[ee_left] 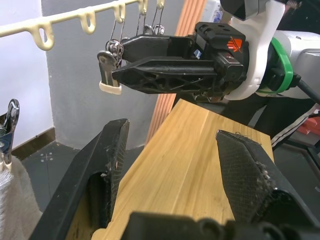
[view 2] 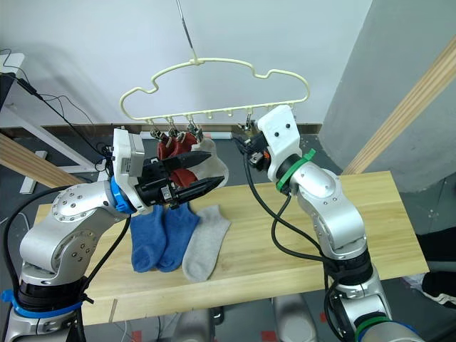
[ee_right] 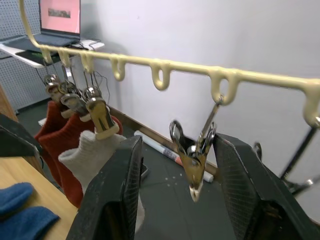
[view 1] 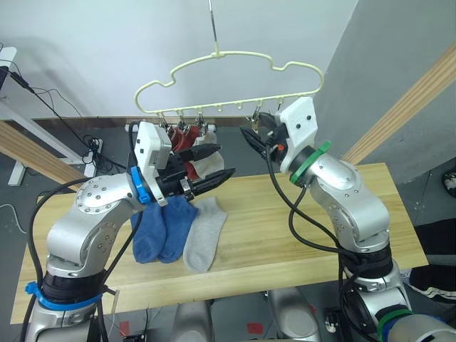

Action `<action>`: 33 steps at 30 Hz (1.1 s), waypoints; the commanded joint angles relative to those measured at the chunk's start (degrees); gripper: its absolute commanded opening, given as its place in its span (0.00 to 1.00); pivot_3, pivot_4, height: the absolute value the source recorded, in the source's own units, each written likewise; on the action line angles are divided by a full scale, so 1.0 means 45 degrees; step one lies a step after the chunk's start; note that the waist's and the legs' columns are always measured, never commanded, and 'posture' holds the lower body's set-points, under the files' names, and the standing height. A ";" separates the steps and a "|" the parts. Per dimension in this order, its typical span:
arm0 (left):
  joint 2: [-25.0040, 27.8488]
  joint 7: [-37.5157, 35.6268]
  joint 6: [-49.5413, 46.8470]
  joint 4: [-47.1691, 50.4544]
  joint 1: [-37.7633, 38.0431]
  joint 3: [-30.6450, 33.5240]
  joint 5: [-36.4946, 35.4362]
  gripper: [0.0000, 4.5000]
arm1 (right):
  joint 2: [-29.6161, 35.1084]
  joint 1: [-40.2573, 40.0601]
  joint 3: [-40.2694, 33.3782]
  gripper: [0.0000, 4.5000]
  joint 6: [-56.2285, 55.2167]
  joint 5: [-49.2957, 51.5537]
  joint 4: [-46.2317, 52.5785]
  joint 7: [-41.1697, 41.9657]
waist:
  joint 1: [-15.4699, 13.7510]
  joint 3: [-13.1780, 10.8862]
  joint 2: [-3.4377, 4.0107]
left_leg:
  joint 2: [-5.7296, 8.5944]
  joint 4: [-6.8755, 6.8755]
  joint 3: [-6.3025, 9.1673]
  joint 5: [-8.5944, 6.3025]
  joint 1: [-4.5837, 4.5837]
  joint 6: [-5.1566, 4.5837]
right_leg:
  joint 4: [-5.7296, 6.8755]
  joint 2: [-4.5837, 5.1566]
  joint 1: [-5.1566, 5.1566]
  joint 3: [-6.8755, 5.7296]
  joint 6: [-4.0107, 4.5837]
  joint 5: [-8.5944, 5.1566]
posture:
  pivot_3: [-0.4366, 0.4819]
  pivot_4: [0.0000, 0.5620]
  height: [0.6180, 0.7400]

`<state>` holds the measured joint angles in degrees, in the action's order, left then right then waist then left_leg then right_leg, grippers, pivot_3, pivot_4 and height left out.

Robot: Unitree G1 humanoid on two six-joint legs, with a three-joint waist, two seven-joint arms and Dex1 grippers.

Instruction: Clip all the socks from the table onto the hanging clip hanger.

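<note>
Two red socks (view 2: pixel 169 148) half hidden behind L gripper (view 2: pixel 201 174).

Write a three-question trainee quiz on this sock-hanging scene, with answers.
1. How many socks lie on the table?
2. True or false: the right claw is open around a free clip.
3. Which colours already hang from the hanger: A) red and grey, B) blue only?

Key: 1. Three: two blue socks and one grey sock. 2. True. 3. A; red socks and a grey sock.
</note>
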<state>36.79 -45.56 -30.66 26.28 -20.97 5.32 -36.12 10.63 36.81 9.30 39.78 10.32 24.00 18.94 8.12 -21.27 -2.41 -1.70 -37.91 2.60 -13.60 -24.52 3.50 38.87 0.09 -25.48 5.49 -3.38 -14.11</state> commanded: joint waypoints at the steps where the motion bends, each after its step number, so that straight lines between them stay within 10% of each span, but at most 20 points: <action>1: -0.0030 0.0064 0.0223 0.0302 0.0003 0.0177 -0.0053 0.68 | -0.0237 0.0175 0.0092 0.50 -0.0371 0.0119 0.0245 0.0042 | -0.0002 0.0000 0.0000 | 0.0000 0.0000 0.0002 0.0000 0.0000 0.0000 | 0.0000 0.0000 0.0000 -0.0001 0.0000 0.0000 | 0.24 0.60 1.00; 33: -0.0070 0.0169 0.0290 0.0335 0.0213 0.0039 0.0006 0.68 | -0.1636 0.0469 -0.0528 0.50 -0.0366 0.0400 -0.0634 -0.0512 | -0.0002 0.0001 0.0001 | 0.0000 -0.0001 0.0012 0.0000 -0.0002 0.0000 | 0.0006 0.0003 -0.0001 -0.0009 0.0006 0.0004 | 0.25 0.59 1.00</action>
<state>36.70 -44.53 -30.63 26.28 -20.40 5.27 -36.09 3.61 37.83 7.87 38.59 11.00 19.81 16.93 8.11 -21.27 -2.40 -1.70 -37.91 2.65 -13.60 -24.54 3.50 38.90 0.11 -25.48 5.45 -3.35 -14.09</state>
